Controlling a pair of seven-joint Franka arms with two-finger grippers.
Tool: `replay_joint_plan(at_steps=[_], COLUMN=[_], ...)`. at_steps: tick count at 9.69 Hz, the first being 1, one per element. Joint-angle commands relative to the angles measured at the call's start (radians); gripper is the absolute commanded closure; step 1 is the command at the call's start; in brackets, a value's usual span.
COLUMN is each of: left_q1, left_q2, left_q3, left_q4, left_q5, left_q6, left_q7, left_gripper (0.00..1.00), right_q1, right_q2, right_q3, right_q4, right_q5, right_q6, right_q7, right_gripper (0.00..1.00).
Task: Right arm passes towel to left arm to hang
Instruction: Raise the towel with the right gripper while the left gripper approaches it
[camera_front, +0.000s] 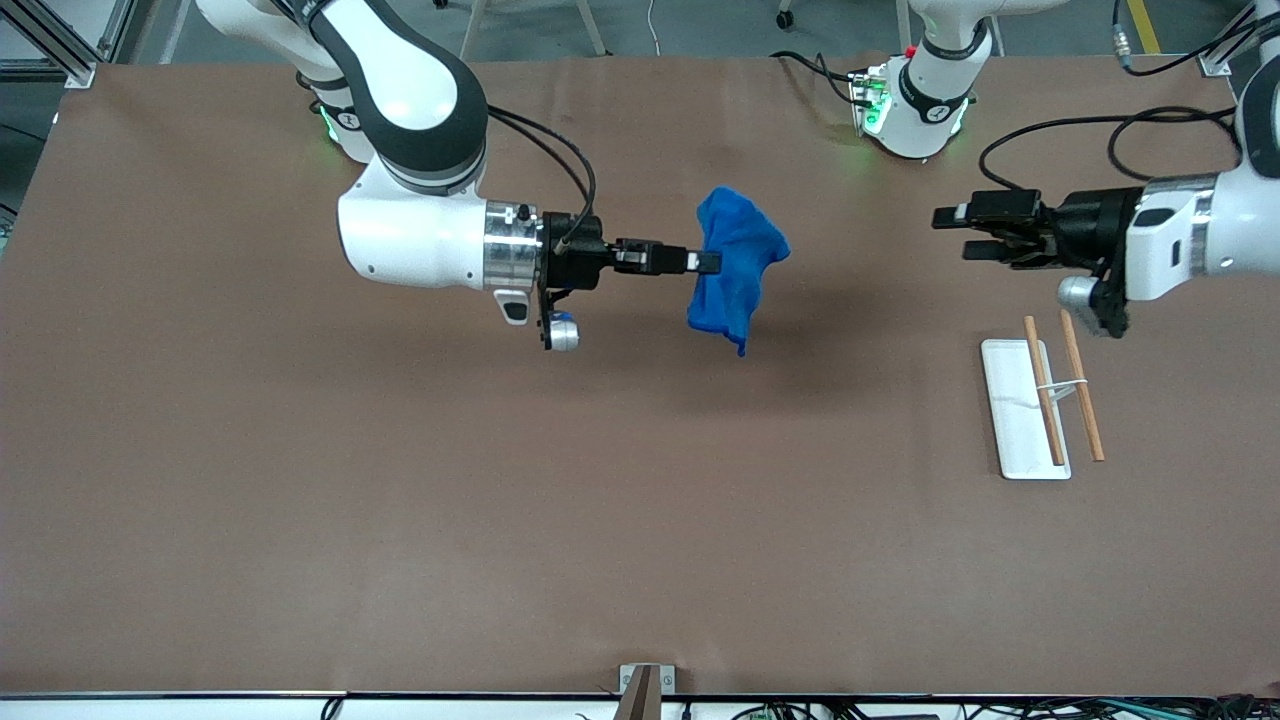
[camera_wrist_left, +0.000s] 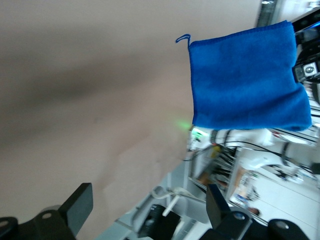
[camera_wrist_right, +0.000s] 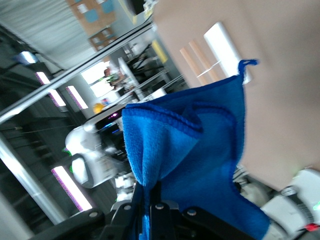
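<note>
A robotics lab: two white Franka arms bolted along a brown paper-covered table (camera_front: 300, 500), aluminium framing (camera_front: 60, 50), loose black cables (camera_front: 1060, 130).

white tray (camera_front: 1012, 420) | two wooden rods (camera_front: 1043, 390) across it (one overhanging) | brown table (camera_front: 400, 500)

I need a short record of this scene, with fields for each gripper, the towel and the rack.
right gripper: shut on the towel, up over the table's middle
towel: blue, hanging in the air from the right gripper
left gripper: open, empty, apart from the towel, pointing toward it
rack: two wooden bars over a white tray, toward the left arm's end, bare
</note>
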Motion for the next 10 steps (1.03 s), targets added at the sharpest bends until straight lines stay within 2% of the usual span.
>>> replay_joint_plan(at_steps=[1,2,4,7,10], left_q1=[-0.008,-0.009,-0.022,-0.022,-0.026], left_q2=[0.076,0.111,0.114,0.111,0.088], left_q3=[0.007,0.007,0.007,0.007,0.004], left_q4=[-0.072,-0.099,-0.188,-0.258,-0.304], left_q5=[-0.145,-0.242,-0.339,-0.509,-0.602], left_q6=[0.004,0.004,0.004,-0.074,-0.086], left_q7=[0.071,0.075,0.158,0.163,0.163], left_gripper=[0.00,0.00,0.00,0.00,0.00], right_q1=[0.026,0.034,0.051,0.081,0.100], right_q2=[-0.010,-0.004,0.003,0.008,0.034], right_q3=[-0.001,-0.001,-0.001,-0.001,-0.001], right_q4=[-0.010,-0.010,-0.007,0.041,0.056], right_q5=[0.217,0.304,0.412,0.494,0.505], right_q6=[0.000,0.000,-0.004,0.000,0.002], right_q7=[-0.118,-0.199,-0.244,-0.258,-0.293], right_gripper=[0.99,0.99,0.99,0.99,0.99])
